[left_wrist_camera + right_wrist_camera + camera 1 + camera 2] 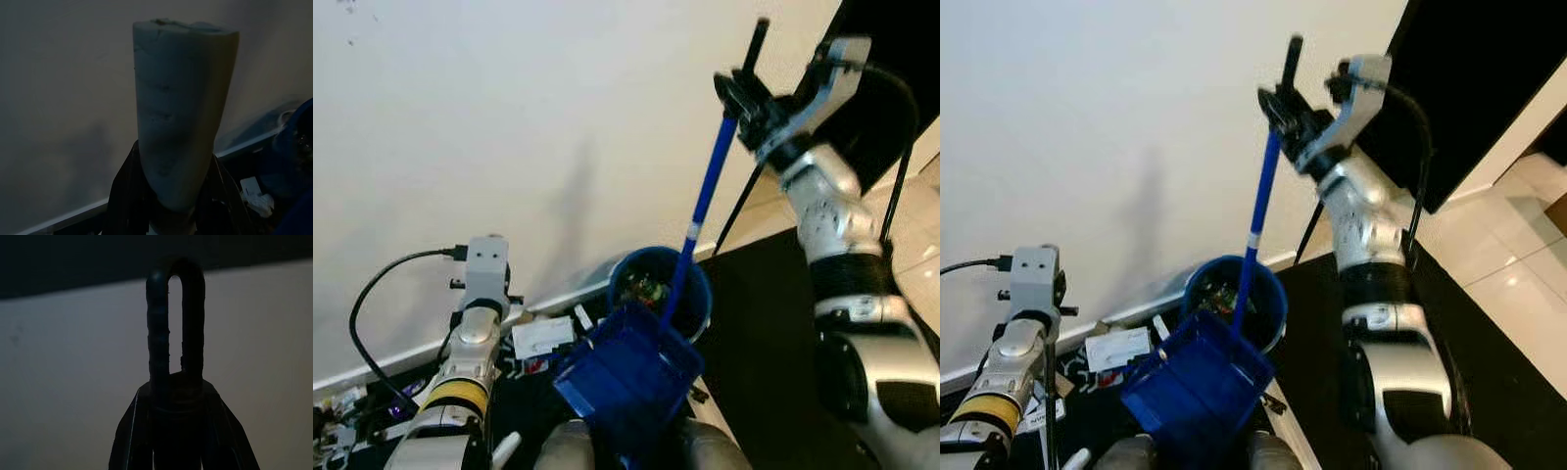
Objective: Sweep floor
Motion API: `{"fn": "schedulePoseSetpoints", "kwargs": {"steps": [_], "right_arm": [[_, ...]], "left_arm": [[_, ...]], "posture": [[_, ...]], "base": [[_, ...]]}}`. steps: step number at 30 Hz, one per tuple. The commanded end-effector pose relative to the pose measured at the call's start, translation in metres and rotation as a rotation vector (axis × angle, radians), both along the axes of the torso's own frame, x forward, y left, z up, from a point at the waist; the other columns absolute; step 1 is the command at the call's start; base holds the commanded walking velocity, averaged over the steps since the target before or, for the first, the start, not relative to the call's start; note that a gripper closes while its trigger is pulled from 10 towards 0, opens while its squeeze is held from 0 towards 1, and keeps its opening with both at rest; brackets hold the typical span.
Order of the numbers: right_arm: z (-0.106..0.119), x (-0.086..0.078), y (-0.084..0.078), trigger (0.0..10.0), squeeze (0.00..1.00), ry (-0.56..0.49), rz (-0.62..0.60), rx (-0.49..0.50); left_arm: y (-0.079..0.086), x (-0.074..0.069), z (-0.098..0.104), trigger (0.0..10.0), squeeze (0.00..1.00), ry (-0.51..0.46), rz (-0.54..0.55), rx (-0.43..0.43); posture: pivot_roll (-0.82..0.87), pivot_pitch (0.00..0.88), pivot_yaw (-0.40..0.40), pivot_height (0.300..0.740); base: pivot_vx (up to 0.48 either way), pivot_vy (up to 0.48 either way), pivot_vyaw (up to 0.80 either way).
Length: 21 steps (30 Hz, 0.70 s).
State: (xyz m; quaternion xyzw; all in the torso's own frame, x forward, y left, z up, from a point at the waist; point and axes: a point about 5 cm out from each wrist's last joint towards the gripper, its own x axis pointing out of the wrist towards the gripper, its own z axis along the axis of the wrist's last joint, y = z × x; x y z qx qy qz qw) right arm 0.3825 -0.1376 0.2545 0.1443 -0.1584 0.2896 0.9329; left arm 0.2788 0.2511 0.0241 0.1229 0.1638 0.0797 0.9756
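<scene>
My right gripper (745, 95) is raised high against the wall, shut on the black grip of the dustpan's long blue handle (707, 186). The handle's loop end (176, 318) sticks out past the black fingers (128, 431). The blue dustpan (626, 377) hangs tilted, with its pan against the near rim of a round blue bin (697, 286). Bits of litter (642, 287) lie inside the bin. My left gripper (171, 196) is low on the left, shut on a grey foam-wrapped broom handle (181, 107). Its thin pole (1048, 401) runs down beside the left wrist (485, 264).
A white wall with a baseboard (372, 364) stands close ahead. Papers and small litter (543, 336) lie on the black floor mat (754, 333) left of the bin. A black panel on thin legs (1489, 88) stands at the right, with pale tiles (1518, 284) beyond.
</scene>
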Motion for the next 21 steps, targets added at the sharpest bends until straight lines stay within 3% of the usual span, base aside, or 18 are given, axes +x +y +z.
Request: {"fn": "schedulePoseSetpoints", "kwargs": {"steps": [1,4,8,10,16,17,18,20,21], "right_arm": [[0.009,0.001,-0.007,10.0,0.0,-0.002,0.003,0.042],[0.021,0.003,-0.006,10.0,0.0,-0.008,0.036,0.026],[0.013,0.003,-0.004,10.0,0.0,0.013,0.044,0.001],[-0.017,0.0,0.003,10.0,0.0,0.074,0.043,-0.056],[-0.037,-0.003,0.006,10.0,0.0,0.116,0.048,-0.086],[-0.058,-0.007,0.009,10.0,0.0,0.151,0.025,-0.1],[-0.058,-0.007,0.009,10.0,0.0,0.151,0.025,-0.1],[-0.095,-0.014,0.01,10.0,0.0,0.21,-0.036,-0.111],[-0.095,-0.014,0.01,10.0,0.0,0.21,-0.036,-0.111]], "left_arm": [[0.003,0.01,0.017,10.0,0.0,-0.09,0.0,0.016],[0.006,0.01,0.019,10.0,0.0,-0.093,0.007,0.022],[0.007,0.008,0.017,10.0,0.0,-0.08,0.007,0.029],[0.009,0.004,0.012,10.0,0.0,-0.056,0.012,0.042],[0.01,0.003,0.011,10.0,0.0,-0.047,0.015,0.047],[0.011,0.003,0.011,10.0,0.0,-0.045,0.021,0.053],[0.011,0.003,0.011,10.0,0.0,-0.045,0.021,0.053],[0.012,0.003,0.011,10.0,0.0,-0.043,0.025,0.063],[0.012,0.003,0.011,10.0,0.0,-0.043,0.025,0.063]], "posture": [[0.15,0.0,-0.09,0.74],[0.15,0.0,-0.094,0.74],[0.16,0.0,-0.095,0.74],[0.16,0.0,-0.094,0.74],[0.16,0.0,-0.094,0.74],[0.16,0.0,-0.091,0.74],[0.16,0.0,-0.091,0.74],[0.17,0.0,-0.092,0.74],[0.17,0.0,-0.092,0.74]], "base": [[0.0,0.0,0.0],[0.0,0.0,0.0],[0.0,0.0,0.0],[0.0,0.0,0.0],[0.0,0.0,0.0],[0.0,0.0,0.0],[0.0,0.0,0.0],[0.0,0.0,0.0],[0.0,0.0,0.0]]}}
